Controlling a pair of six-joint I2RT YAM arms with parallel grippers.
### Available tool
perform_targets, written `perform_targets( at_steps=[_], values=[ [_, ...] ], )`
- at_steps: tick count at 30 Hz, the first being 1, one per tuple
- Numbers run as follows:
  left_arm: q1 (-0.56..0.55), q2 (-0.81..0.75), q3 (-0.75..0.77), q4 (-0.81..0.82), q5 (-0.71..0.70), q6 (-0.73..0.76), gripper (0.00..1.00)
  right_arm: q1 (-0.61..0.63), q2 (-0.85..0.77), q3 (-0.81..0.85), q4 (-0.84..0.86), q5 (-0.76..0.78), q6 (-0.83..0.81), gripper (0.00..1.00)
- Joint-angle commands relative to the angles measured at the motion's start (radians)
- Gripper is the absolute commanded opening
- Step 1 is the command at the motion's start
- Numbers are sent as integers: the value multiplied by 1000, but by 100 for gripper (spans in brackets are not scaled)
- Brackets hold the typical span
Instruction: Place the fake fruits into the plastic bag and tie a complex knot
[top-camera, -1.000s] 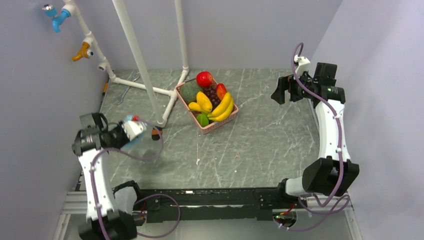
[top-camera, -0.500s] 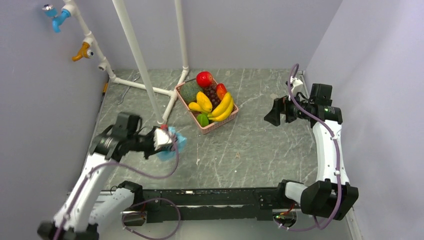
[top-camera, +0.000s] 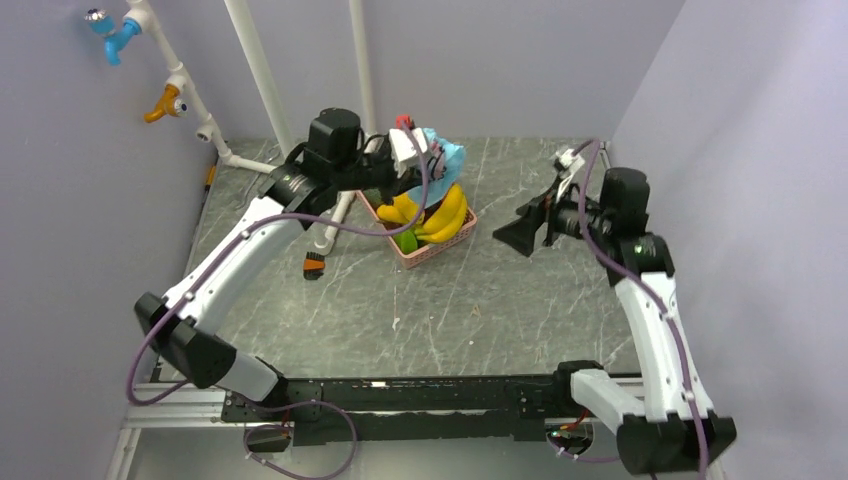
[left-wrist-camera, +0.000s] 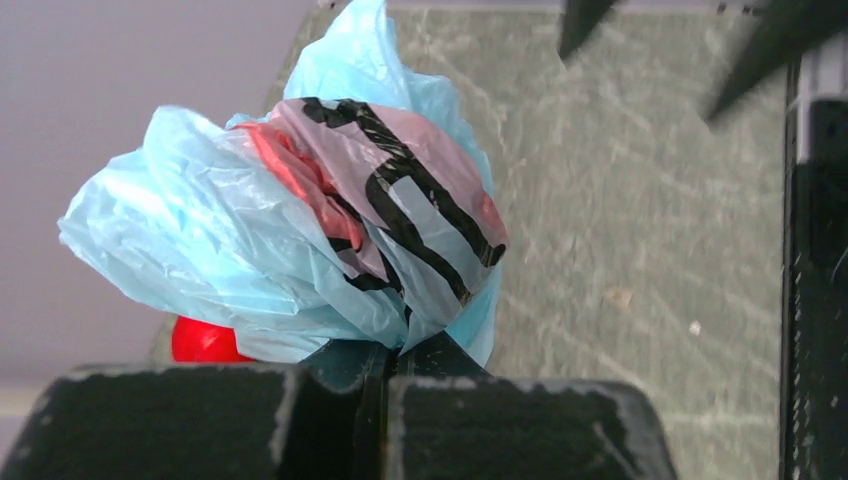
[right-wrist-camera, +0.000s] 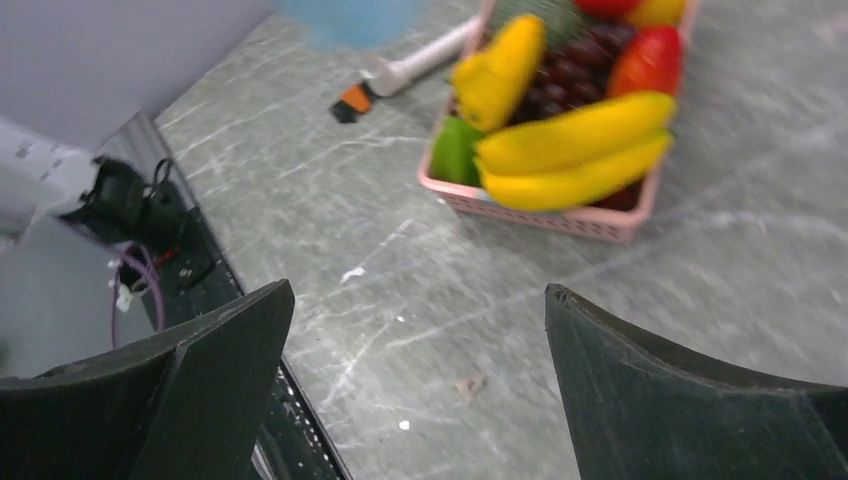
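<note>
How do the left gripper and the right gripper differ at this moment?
The left gripper is shut on the crumpled light-blue plastic bag; the right gripper is open and empty. The left one hangs above the pink basket of fake fruits; the right one is beside it. Both have black fingers.

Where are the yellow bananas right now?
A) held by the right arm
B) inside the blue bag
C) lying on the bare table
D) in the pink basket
D: the bananas lie in the pink basket, and the blue bag is only a crumpled bunch.
</note>
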Motion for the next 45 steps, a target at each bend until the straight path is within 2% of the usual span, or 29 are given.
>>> perform_targets(
  at_steps=[1, 10, 11, 13, 14, 15, 16, 17, 20, 23, 26, 33, 35, 36, 37, 41, 45],
  values=[
    [-25, 90, 79, 153, 143, -207, 0, 148, -114, -111, 371, 87, 144, 100],
    [-49, 125, 81, 243, 333, -355, 0, 333, 38, -57, 509, 172, 76, 100],
    [-50, 126, 85, 245, 350, -368, 0, 344, 49, -50, 501, 170, 43, 95],
    [-50, 126, 96, 229, 371, -380, 0, 350, 60, -34, 478, 188, 14, 74],
    [-45, 123, 102, 215, 384, -379, 0, 351, 59, -31, 470, 199, 9, 57],
    [-37, 120, 103, 202, 392, -381, 0, 349, 51, -28, 461, 207, -9, 37],
    [-24, 116, 103, 192, 399, -384, 0, 348, 38, -28, 446, 223, -32, 8],
    [-3, 109, 98, 184, 402, -392, 0, 346, 21, -27, 422, 247, -54, 0],
    [94, 82, 71, 168, 393, -394, 0, 299, -28, -15, 299, 273, -150, 0],
    [176, 57, 59, 71, 371, -252, 0, 124, -47, -10, 189, 177, -157, 0],
    [202, 26, 42, -30, 349, -95, 0, -34, -29, 15, 106, 105, -200, 0],
    [188, -7, 8, -48, 303, 46, 0, -61, 0, 90, 15, 38, -285, 0],
    [153, -13, 3, -54, 268, 116, 0, -54, 30, 152, -10, -54, -276, 53],
    [127, -14, 1, -51, 258, 133, 0, -33, 42, 179, -6, -83, -252, 89],
    [106, -11, 3, -46, 250, 142, 0, 1, 47, 200, 14, -78, -225, 98],
    [52, 16, 21, -35, 243, 119, 0, 190, 22, 220, 127, 25, -185, 100],
    [16, 31, 33, -22, 255, 110, 0, 271, 61, 227, 218, 41, -107, 100]
  ],
)
